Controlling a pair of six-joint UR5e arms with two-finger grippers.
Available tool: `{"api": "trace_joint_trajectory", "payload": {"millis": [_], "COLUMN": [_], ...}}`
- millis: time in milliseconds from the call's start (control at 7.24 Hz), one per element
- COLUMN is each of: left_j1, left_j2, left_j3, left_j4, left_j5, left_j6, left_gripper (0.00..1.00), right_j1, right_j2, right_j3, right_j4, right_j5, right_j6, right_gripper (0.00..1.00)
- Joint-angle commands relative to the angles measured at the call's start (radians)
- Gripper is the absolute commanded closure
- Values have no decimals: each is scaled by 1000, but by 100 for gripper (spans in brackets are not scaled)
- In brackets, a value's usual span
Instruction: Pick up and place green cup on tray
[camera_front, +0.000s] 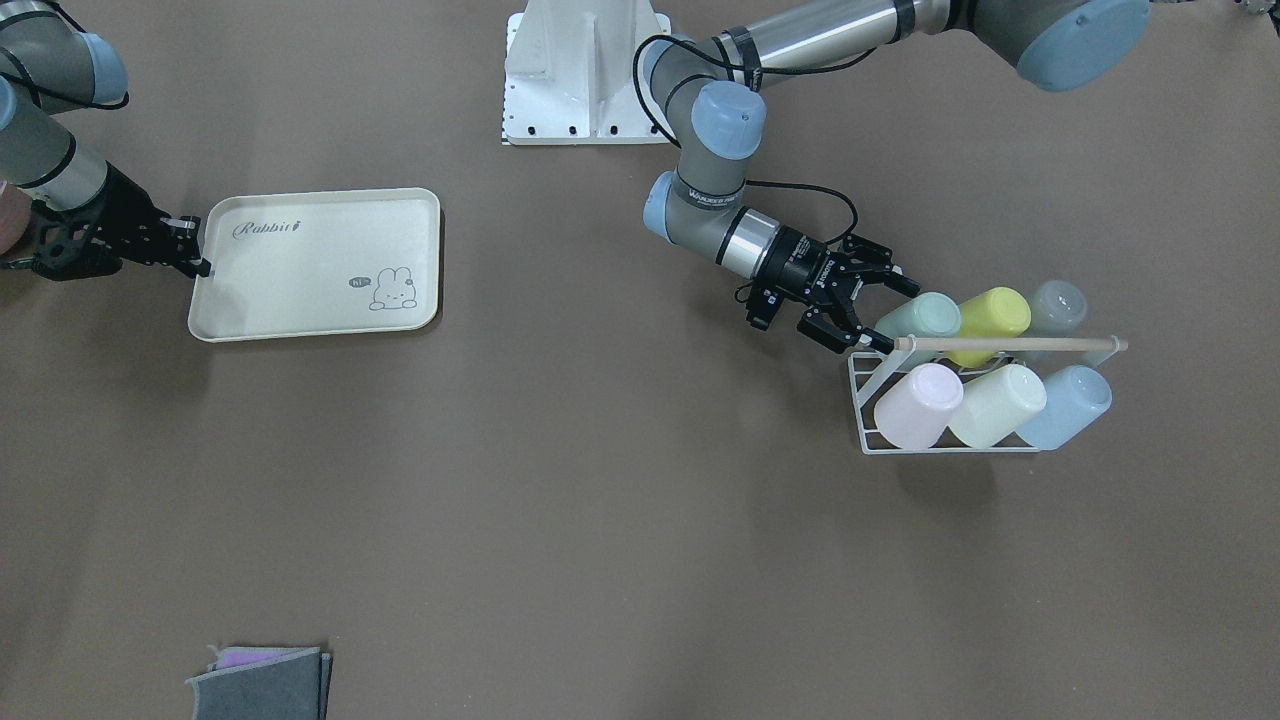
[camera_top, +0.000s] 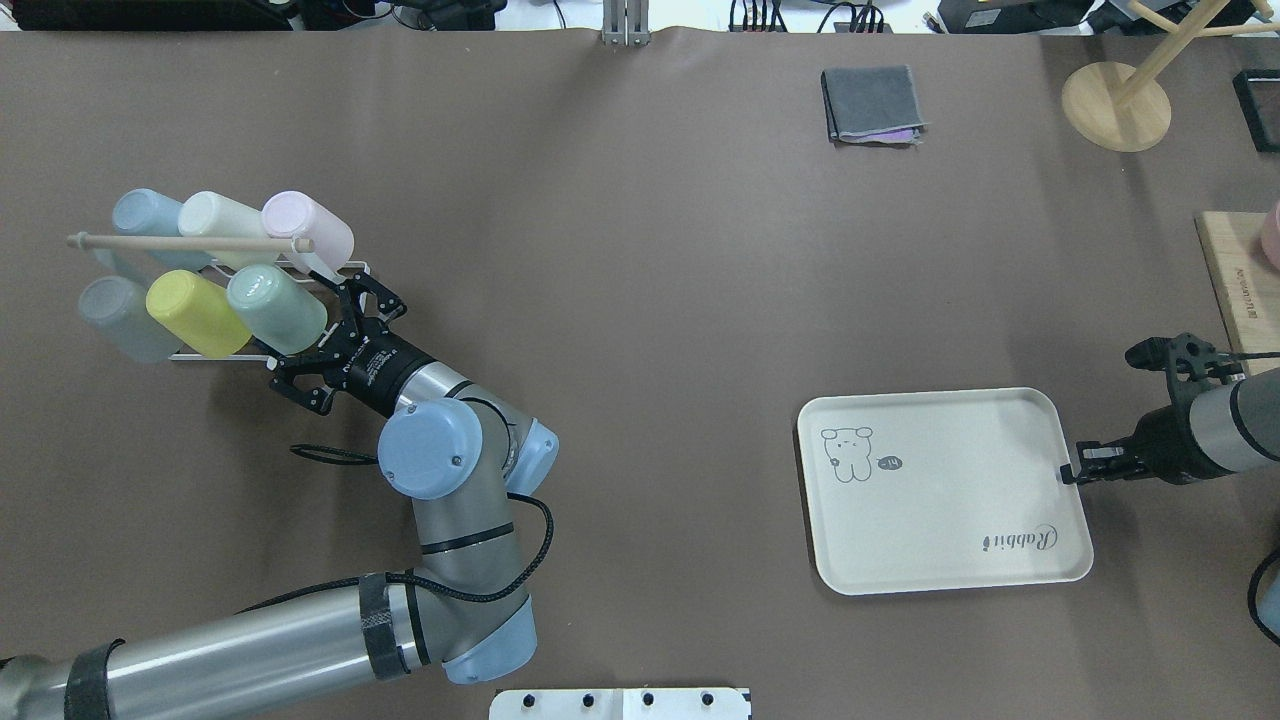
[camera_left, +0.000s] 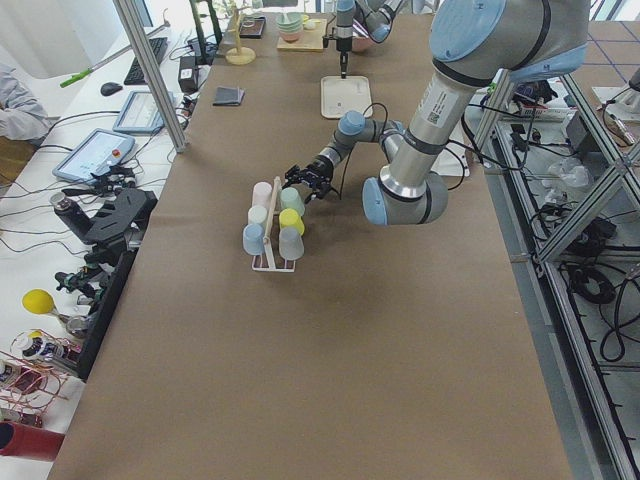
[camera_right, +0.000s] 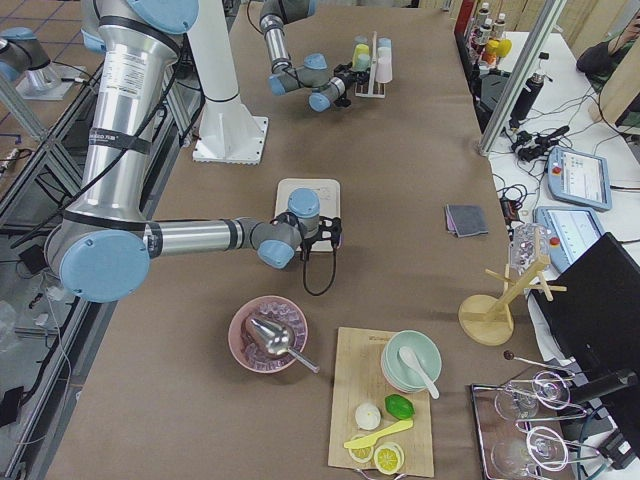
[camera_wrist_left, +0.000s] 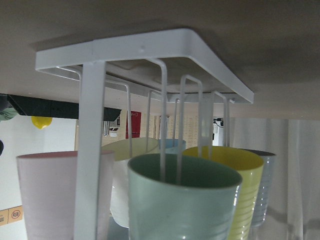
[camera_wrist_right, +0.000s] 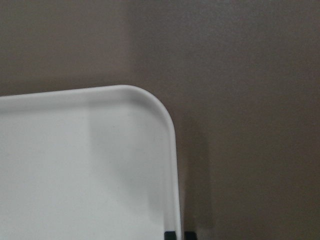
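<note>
The green cup (camera_front: 925, 315) hangs upside down on a white wire rack (camera_front: 865, 385), with its mouth toward the rack's base. My left gripper is open, with a finger on each side of the cup. The left wrist view shows the cup's open mouth (camera_wrist_left: 185, 205) close up, with rack wires inside it. In the overhead view the cup (camera_top: 275, 308) is in the rack's near row. The cream "Rabbit" tray (camera_front: 320, 265) lies flat and bare. My right gripper (camera_front: 203, 266) is shut on the tray's rim (camera_wrist_right: 175, 165) near the middle of a short side.
The rack also holds a yellow-lime cup (camera_front: 990, 315), grey, pink, cream-green and blue cups, under a wooden rod (camera_front: 1010, 344). A folded grey cloth (camera_top: 870, 103), a wooden stand (camera_top: 1115, 105) and a cutting board (camera_top: 1240, 275) sit far right.
</note>
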Motion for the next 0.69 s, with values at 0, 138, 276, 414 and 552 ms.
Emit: {"api": "trace_joint_trajectory", "payload": {"millis": [0, 138, 276, 414, 552], "left_j1": [0, 0, 0, -1, -3], "left_j2": [8, 11, 11, 11, 13], "left_j3": [4, 4, 4, 5, 10], "left_j4": [1, 3, 4, 4, 4], "left_j5": [10, 12, 12, 12, 12], "left_j6": [-22, -20, -20, -22, -29], "left_gripper": [6, 6, 6, 6, 6], "right_j1": [7, 36, 118, 224, 304], "right_j2": [0, 2, 3, 33, 63], "right_j3": [1, 11, 18, 22, 31], "right_j4": [0, -3, -1, 6, 8], "right_j5": [1, 23, 100, 197, 283], "right_j6": [0, 0, 0, -1, -15], "right_gripper": [100, 100, 100, 100, 100]}}
